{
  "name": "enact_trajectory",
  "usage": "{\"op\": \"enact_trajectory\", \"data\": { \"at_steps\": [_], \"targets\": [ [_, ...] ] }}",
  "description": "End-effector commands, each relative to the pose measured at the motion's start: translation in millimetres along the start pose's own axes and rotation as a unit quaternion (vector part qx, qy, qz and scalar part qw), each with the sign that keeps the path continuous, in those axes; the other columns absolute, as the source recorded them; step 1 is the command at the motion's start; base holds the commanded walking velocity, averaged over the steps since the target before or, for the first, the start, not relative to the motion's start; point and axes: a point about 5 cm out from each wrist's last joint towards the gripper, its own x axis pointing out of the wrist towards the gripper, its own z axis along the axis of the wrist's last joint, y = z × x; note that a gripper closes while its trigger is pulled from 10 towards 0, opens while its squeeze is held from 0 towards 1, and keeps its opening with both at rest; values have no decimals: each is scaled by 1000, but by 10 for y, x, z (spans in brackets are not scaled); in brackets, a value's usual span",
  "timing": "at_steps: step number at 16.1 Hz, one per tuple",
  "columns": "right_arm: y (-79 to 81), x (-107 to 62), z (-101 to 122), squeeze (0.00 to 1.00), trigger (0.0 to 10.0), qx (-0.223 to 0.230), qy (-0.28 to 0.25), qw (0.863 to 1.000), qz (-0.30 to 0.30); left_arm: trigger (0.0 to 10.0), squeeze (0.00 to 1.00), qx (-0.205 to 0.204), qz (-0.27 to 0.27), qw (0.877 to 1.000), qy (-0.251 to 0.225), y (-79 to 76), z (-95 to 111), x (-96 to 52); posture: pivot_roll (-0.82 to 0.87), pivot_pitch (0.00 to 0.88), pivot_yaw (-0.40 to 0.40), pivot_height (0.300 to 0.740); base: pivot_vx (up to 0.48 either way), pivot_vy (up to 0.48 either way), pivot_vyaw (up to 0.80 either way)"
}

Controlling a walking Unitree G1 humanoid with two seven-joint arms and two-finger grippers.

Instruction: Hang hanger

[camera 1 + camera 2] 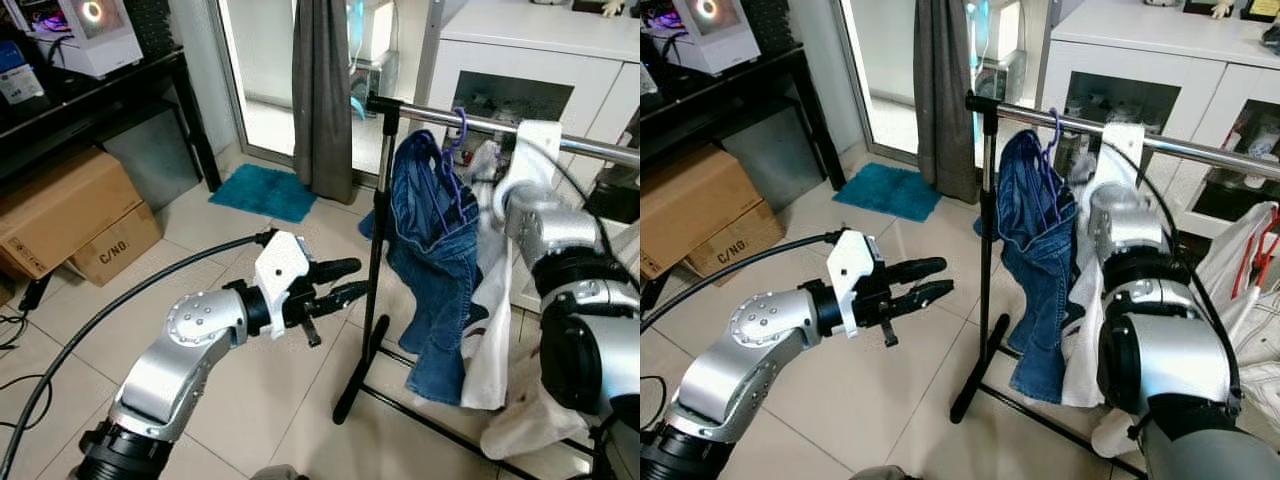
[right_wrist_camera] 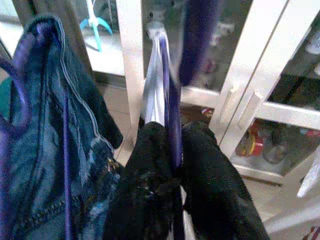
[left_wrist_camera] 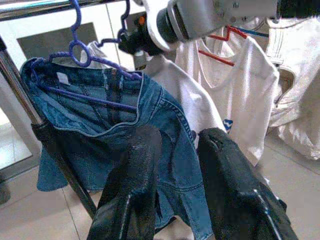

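Hanger (image 1: 455,160): purple, carrying jeans (image 1: 435,260), hook at the rail (image 1: 560,140). Right gripper (image 2: 172,165): fingers pinched on another purple hanger, carrying a white garment. Left gripper (image 1: 340,280): fingers slightly parted, empty, held clear.

A purple hanger (image 1: 456,150) carrying blue jeans (image 1: 432,260) hangs hooked on the metal rail (image 1: 560,140), upright

left claw (image 1: 345,281) parted, beside rail stand (image 1: 375,260); jeans (image 1: 435,270) on purple hanger (image 1: 455,150).
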Motion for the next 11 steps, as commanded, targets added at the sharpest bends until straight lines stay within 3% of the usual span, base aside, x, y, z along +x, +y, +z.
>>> {"op": "enact_trajectory", "data": {
  "at_steps": [1,4,5,6,8,9,10,11],
  "targets": [
    [-17,5,-44,1000,10000,2,5,1000,6,10000,0,9,3,1000,-7,35,53,-4,139,0,81,740,0,0,0],
    [-85,-45,63,1000,10000,4,-57,998,26,10000,0,3,58,998,0,137,14,14,131,0,83,740,0,0,0],
    [-137,-166,141,1000,10000,14,-108,993,50,10000,0,-2,93,996,-3,187,-12,11,130,0,84,740,0,0,0],
    [-151,-288,134,1000,10000,22,-120,990,72,10000,0,-10,113,993,-11,203,-20,4,126,0,85,740,0,0,0],
    [43,-796,-13,1000,10000,27,-181,965,190,10000,0,-36,162,986,-16,229,-59,-3,113,0,102,740,0,0,0],
    [98,-1039,-107,1000,10000,14,-225,956,188,10000,0,-36,172,984,-16,222,-74,14,105,0,108,740,0,0,0],
    [100,-1179,-181,1000,10000,39,-225,956,187,10000,0,-31,181,983,-17,224,-77,24,104,0,108,740,0,0,0],
    [110,-1339,-334,1000,10000,84,-191,954,215,10000,0,-32,189,981,-19,227,-79,25,100,0,107,740,0,-274,0]
  ]
}}
